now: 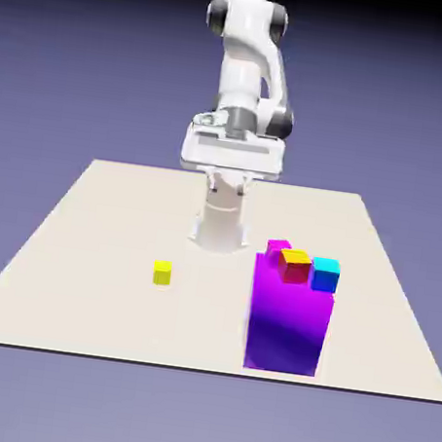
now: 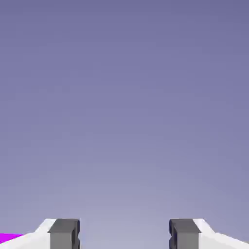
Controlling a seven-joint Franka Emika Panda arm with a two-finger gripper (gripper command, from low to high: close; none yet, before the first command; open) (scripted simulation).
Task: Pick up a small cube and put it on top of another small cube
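Hanging high above the far middle of the desk point(image 1: 84, 246), the white arm point(image 1: 247, 71) carries its hand level, well clear of everything on the surface. In the hand view the fingers point(image 2: 64, 233) stand wide apart at the bottom edge, released, with only the plain blue-violet backdrop between them; they grasp nothing and touch nothing. A sliver of magenta shows at that view's lower left corner.

The small yellow cube point(image 1: 162, 273) sits alone on the desk, near its middle and toward the exterior view's left, well apart from the other things. Toward the exterior view's right stands a tall purple block point(image 1: 288, 322), closer to the near edge. On its top rest a red-orange cube point(image 1: 294, 267) and, just beside it, a cyan cube point(image 1: 325, 274).
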